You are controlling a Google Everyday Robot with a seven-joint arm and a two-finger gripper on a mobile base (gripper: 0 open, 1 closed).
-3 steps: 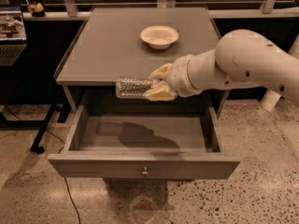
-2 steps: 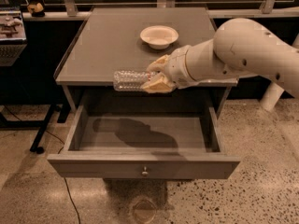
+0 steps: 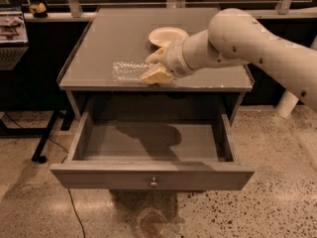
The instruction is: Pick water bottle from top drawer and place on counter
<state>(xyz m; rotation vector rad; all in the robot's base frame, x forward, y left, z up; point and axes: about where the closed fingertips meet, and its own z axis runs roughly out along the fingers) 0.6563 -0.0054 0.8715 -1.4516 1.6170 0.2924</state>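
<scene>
My gripper (image 3: pixel 154 67) is over the front part of the counter (image 3: pixel 109 38) and is shut on the water bottle (image 3: pixel 128 71). The bottle is clear and crinkled and lies on its side, pointing left from the fingers, at or just above the counter surface. Its label end is hidden in the gripper. The white arm reaches in from the right. The top drawer (image 3: pixel 151 175) stands pulled open below, with a small round knob (image 3: pixel 153 183) on its front panel, and nothing shows inside it.
A shallow cream bowl (image 3: pixel 167 35) sits on the counter just behind the gripper. A dark desk with clutter (image 3: pixel 12 26) stands at the left. A cable and a stand leg (image 3: pixel 44 143) lie on the speckled floor at the left of the cabinet.
The gripper has carried the bottle back, from in front of the counter's edge to over the counter's front part. The drawer has stayed open.
</scene>
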